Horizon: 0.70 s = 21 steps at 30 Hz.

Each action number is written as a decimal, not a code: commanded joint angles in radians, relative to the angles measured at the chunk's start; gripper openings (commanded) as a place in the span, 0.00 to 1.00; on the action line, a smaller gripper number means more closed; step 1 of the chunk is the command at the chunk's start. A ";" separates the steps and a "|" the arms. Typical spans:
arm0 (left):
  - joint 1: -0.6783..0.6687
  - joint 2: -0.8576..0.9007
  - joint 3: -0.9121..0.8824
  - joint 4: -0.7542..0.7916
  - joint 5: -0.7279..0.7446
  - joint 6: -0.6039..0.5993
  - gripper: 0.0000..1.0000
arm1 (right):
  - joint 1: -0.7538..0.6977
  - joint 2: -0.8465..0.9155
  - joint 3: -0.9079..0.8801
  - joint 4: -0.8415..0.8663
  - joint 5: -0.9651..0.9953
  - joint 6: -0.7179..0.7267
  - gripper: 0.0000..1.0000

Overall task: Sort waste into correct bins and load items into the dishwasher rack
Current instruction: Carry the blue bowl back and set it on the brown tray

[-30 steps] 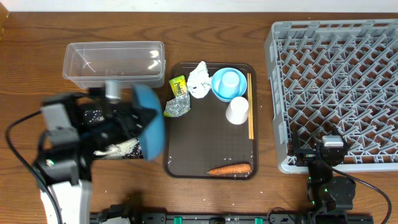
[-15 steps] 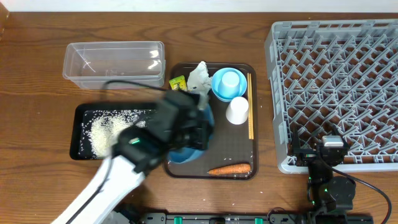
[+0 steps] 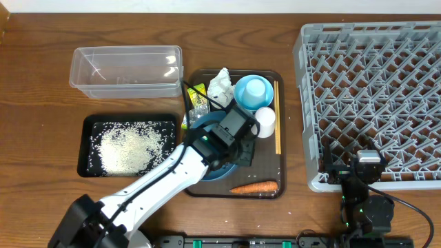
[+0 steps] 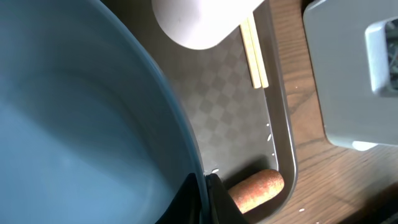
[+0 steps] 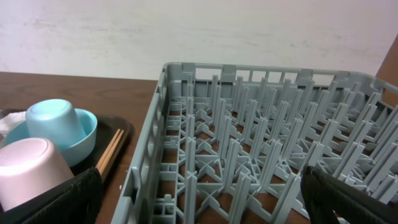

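My left fingers [image 4: 219,202] are pinched shut on the rim of the dark blue plate [image 4: 81,124]. The plate is over the left half of the brown serving tray [image 3: 275,169]; I cannot tell whether it rests there or hangs just above. Just past its edge lies the carrot [image 3: 253,187], along the tray's near rim. The white cup [image 3: 265,120] stands upside down beside the chopsticks [image 3: 278,117], with the light blue bowl [image 3: 253,93] and the crumpled napkin [image 3: 220,86] behind it. The yellow-green wrapper [image 3: 198,93] carries print, too small for me to read. The rice [image 3: 127,145] is spread in the black tray [image 3: 86,148], and the clear tub [image 3: 124,69] sits behind that on the table [image 3: 41,83]. My right fingers [image 5: 56,199] are spread wide, holding nothing, at the near edge of the grey rack [image 3: 372,83].
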 commanded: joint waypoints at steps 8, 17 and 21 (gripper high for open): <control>-0.014 -0.006 0.052 -0.009 -0.009 0.014 0.38 | -0.011 -0.003 -0.003 -0.002 0.006 -0.008 0.99; -0.014 -0.096 0.156 -0.263 0.024 0.035 0.37 | -0.011 -0.003 -0.003 -0.002 0.006 -0.008 0.99; -0.042 -0.085 0.150 -0.367 0.071 0.098 0.37 | -0.011 -0.003 -0.003 -0.002 0.007 -0.008 0.99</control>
